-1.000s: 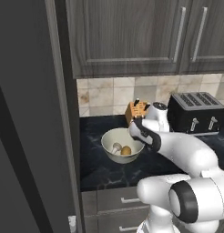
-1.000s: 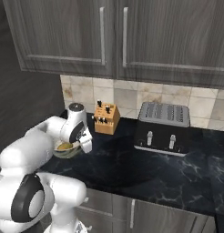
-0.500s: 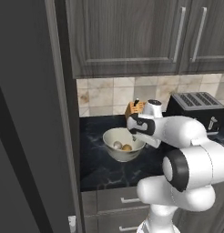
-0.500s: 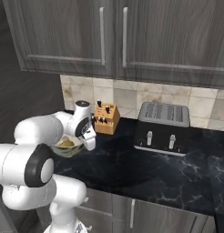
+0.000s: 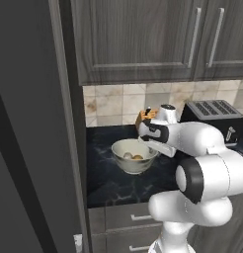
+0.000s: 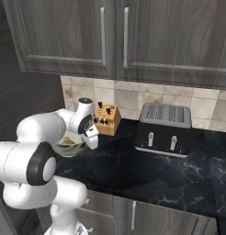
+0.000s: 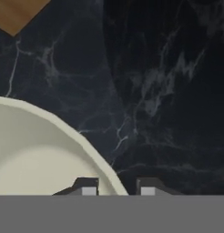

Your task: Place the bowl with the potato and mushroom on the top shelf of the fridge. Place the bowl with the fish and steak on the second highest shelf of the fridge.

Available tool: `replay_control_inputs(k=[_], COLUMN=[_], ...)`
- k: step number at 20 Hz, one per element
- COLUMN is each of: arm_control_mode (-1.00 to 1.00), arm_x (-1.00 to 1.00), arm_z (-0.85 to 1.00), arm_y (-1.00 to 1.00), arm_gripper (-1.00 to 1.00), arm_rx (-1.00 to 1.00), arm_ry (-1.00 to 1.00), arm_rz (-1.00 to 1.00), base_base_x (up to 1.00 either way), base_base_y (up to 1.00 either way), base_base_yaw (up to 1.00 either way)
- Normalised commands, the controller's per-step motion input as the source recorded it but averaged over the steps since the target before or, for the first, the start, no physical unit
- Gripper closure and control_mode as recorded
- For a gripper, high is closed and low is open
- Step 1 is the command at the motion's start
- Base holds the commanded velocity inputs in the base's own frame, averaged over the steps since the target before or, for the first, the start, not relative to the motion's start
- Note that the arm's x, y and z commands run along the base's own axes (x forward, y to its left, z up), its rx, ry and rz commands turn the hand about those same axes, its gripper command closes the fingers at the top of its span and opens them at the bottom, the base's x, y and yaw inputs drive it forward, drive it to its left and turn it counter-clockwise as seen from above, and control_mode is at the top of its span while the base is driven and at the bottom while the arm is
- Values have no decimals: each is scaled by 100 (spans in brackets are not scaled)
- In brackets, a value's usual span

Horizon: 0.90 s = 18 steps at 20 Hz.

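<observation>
Cream bowl (image 5: 134, 156) sits on the dark marble counter (image 5: 108, 183) just right of the fridge (image 5: 34, 148) wall, with the potato (image 5: 138, 157) and pale mushroom (image 5: 127, 155) inside — knife block (image 6: 107, 119) behind it, black toaster (image 6: 164, 130) further right. Gripper (image 7: 115, 187) is at the bowl's right rim, one fingertip (image 7: 89, 187) inside and one outside the wall — not yet closed on the rim, bowl apparently resting on the counter.

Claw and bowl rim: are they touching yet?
Not yet touching, as far as shows. In the hand view the claw straddles the bowl: its rim runs between the fingertips with a gap showing on either side.
</observation>
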Motion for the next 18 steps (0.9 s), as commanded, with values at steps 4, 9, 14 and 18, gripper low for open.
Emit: replay_control_inputs(k=[4, 9, 14, 18], arm_control_mode=[-100, -100, -100, -100], arm_x=[-56, -81, -82, -93], arm_z=[35, 77, 100, 100], arm_y=[0, -9, -25, -33], arm_gripper=[100, 100, 100, 100], arm_rx=[5, 8, 11, 6], arm_ry=[-15, -26, -37, -37], arm_rz=[0, -5, -11, -13], base_base_x=[0, 0, 0, 0], base_base_y=[0, 0, 0, 0], base_base_yaw=[0, 0, 0, 0])
